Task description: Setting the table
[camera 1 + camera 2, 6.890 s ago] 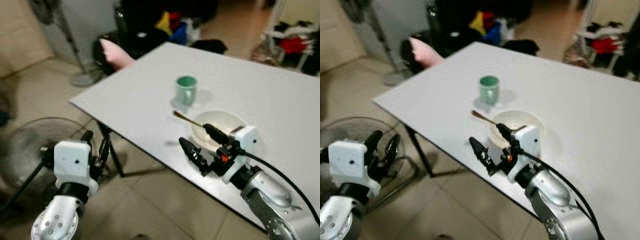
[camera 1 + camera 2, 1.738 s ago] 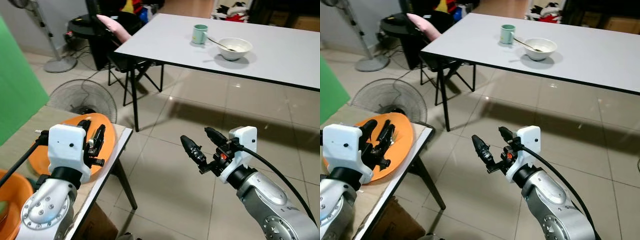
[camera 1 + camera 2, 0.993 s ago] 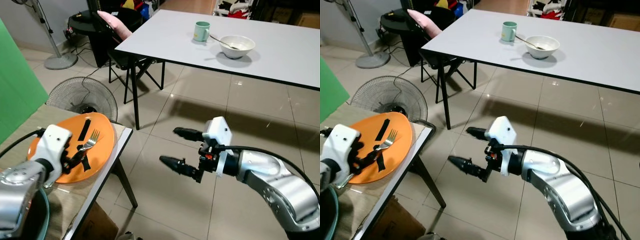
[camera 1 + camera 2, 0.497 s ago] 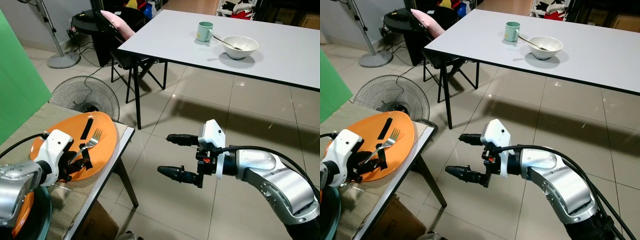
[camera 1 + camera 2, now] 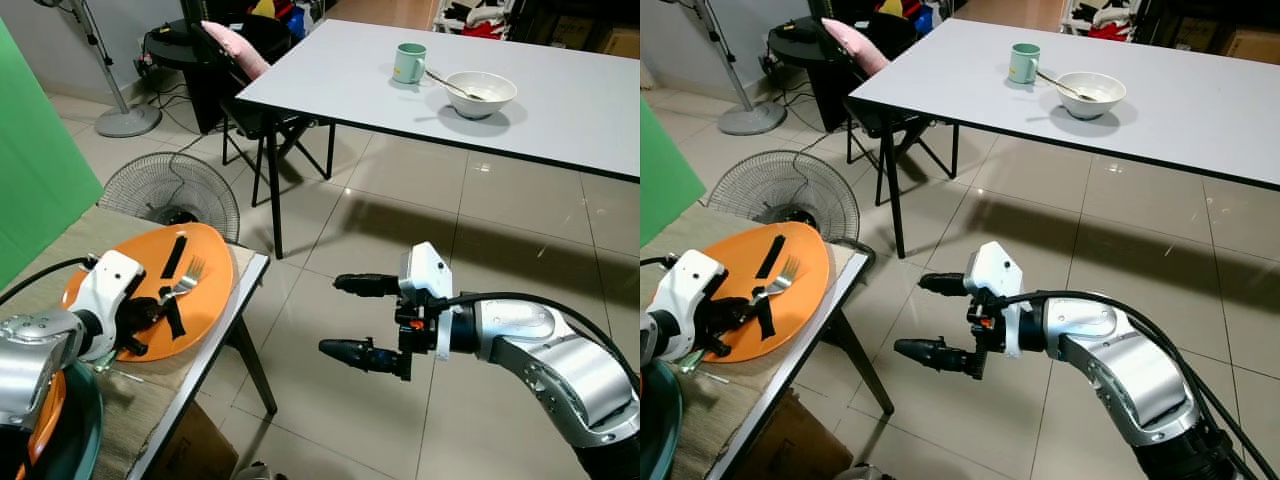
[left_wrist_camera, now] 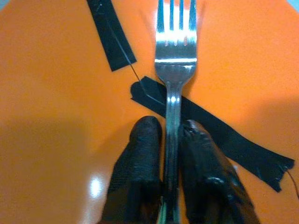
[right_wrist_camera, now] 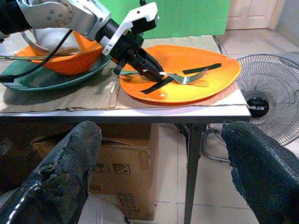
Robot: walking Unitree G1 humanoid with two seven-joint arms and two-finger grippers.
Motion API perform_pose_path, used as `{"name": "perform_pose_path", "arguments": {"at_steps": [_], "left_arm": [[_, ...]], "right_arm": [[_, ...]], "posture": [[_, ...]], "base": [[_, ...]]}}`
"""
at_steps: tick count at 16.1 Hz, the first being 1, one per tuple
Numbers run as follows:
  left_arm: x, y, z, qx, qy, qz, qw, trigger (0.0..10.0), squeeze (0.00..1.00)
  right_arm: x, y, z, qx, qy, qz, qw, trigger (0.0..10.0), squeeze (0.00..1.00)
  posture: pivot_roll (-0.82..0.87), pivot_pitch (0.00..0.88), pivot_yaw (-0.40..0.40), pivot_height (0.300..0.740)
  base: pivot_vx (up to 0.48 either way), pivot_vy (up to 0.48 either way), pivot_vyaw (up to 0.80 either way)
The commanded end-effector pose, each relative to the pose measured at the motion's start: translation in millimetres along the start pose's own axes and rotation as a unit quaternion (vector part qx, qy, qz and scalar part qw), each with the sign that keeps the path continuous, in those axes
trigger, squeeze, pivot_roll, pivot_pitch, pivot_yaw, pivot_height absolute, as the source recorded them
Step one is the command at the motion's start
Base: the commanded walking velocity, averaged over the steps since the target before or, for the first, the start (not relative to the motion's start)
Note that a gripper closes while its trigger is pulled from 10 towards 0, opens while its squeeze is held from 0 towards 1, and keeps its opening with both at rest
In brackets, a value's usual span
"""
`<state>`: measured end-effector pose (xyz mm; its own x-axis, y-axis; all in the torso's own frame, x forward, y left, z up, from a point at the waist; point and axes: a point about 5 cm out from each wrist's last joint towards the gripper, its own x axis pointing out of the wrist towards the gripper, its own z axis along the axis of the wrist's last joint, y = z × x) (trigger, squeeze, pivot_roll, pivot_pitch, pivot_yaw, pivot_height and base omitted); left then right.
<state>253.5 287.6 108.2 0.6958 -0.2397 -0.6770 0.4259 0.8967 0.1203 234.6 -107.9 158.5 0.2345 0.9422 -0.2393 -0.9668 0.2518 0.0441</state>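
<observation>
Steel fork (image 6: 174,70) lay on the orange plate (image 5: 205,290); my left fingers (image 6: 140,186) pinched its handle, presumably to carry it to the white desk (image 5: 560,90), while my right fingers (image 5: 349,350) hung spread, empty.

- The two eye views look forward and down from the robot's head across a tiled floor; the orange plate (image 5: 150,290) sits at lower left of the frame, the white table (image 5: 560,90) at upper right.
- Both eyes share this whole scene, the right eye's picture shifted slightly sideways.
- The left wrist view looks along its jaws from very close, straight onto the fork (image 6: 174,70) and the plate's orange surface.
- The right wrist view looks low and level, from farther off, at the small table (image 7: 126,113); it shares the plate and fork with the others.
</observation>
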Motion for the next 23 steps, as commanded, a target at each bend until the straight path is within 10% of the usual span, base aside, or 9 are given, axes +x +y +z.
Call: {"name": "perform_pose_path", "arguments": {"at_steps": [1,6,7,11,17,18,19,23], "left_arm": [[2.0,0.2,-3.4,0.007,0.017,-0.002,1.0,0.0,0.0],[4.6,0.7,-3.1,0.011,0.018,0.001,1.0,0.0,0.0],[3.6,0.1,0.3,0.013,0.006,0.001,1.0,0.0,0.0],[-8.8,-21.8,29.5,0.033,-0.083,0.002,0.996,0.0,0.0],[-17.9,-93.8,90.8,0.012,-0.269,0.003,0.963,0.0,0.0],[-17.1,-105.9,95.7,0.0,-0.292,0.012,0.956,8.0,0.0],[-17.5,-118.2,97.1,-0.034,-0.324,0.052,0.944,10.0,0.0],[-26.0,-129.6,90.0,-0.055,-0.355,0.116,0.926,10.0,0.0]], "right_arm": [[0.7,1.2,4.4,-0.011,0.003,0.013,1.0,10.0,0.83],[0.7,2.6,5.0,-0.011,0.002,0.024,1.0,10.0,0.66],[0.9,1.9,5.0,-0.013,0.001,0.021,1.0,10.0,0.0],[-6.2,-7.1,5.0,0.017,-0.051,-0.087,0.995,10.0,0.0],[-25.8,-19.2,-9.7,0.08,-0.075,-0.327,0.939,10.0,0.0],[-27.9,-18.1,-12.3,0.084,-0.071,-0.349,0.931,10.0,0.0],[-31.1,-17.4,-16.2,0.094,-0.064,-0.397,0.911,10.0,0.0],[-32.2,-18.0,-18.8,0.109,-0.062,-0.454,0.882,10.0,0.0]], "posture": [[-0.03,0.03,0.054,0.74],[-0.03,0.026,0.052,0.74],[-0.03,0.024,0.049,0.74],[-0.02,0.014,0.035,0.74],[-0.03,0.016,0.039,0.74],[-0.05,0.017,0.047,0.74],[-0.06,0.018,0.052,0.74],[-0.06,0.024,0.049,0.74]], "base": [[0.0,0.0,0.0],[0.0,0.0,0.0],[0.0,0.0,0.0],[0.0,0.0,0.0],[0.0,0.0,0.0],[0.0,0.0,0.0],[0.0,0.0,0.0],[0.0,0.0,-0.8]]}}
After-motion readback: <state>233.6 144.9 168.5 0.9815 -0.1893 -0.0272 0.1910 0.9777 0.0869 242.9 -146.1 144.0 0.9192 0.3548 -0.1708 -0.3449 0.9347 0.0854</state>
